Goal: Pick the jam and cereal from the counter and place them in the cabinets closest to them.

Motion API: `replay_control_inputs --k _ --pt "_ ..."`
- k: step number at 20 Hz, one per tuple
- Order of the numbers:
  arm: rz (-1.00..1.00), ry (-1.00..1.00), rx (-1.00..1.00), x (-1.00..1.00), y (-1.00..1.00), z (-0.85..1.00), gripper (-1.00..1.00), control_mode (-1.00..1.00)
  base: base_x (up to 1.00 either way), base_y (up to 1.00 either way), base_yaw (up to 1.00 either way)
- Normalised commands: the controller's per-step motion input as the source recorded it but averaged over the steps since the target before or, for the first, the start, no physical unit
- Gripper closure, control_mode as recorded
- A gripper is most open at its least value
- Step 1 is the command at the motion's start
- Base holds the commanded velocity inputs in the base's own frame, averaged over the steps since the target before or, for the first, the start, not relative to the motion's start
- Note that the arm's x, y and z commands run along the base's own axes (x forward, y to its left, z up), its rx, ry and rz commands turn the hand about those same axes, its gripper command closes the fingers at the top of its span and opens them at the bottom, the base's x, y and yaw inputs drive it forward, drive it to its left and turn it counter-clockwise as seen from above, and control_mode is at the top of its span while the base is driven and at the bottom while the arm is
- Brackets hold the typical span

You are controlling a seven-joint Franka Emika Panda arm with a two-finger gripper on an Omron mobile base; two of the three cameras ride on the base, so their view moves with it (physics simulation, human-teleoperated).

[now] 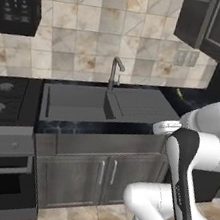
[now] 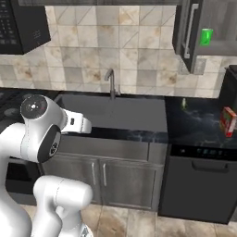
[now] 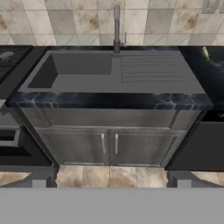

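A stove (image 1: 0, 98) sat far left of the jaws. The grey sink (image 3: 109, 72) lay straight ahead of the gripper (image 3: 111, 186), whose jaws stood wide apart, holding nothing. Far right, the cereal (image 2: 228, 121) stood on the black counter (image 2: 194, 122) (under the open cabinets (image 2: 203, 34)).

The white arm (image 1: 183, 185) rises from its base folded tight — upper link upright, elbow bent sharply, the dark-striped forearm angled down toward the floor. In the right base view the arm (image 2: 39, 139) shows its round wrist joint high, a short wrist segment pointing forward. The 2 fingers stand spread wide apart, holding nothing.
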Motion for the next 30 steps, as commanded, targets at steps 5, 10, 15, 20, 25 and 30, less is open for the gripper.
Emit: replay_control_inputs --k 5,10,15,20,25,30 --pt "0.00 0.00 0.00 0.00 0.00 0.00 -1.00 1.00 0.00 -0.52 -0.01" --pt "0.00 0.00 0.00 0.00 0.00 0.00 -1.00 1.00 0.00 -0.54 -0.01" --pt "0.00 0.00 0.00 0.00 0.00 0.00 -1.00 1.00 0.00 -0.55 -0.01" --pt "0.00 0.00 0.00 0.00 0.00 0.00 -1.00 1.00 0.00 -0.55 -0.01" --pt "0.00 0.00 0.00 0.00 0.00 0.00 -1.00 1.00 0.00 -0.56 -0.01" --pt "0.00 0.00 0.00 0.00 0.00 0.00 -1.00 1.00 0.00 -0.57 -0.01"
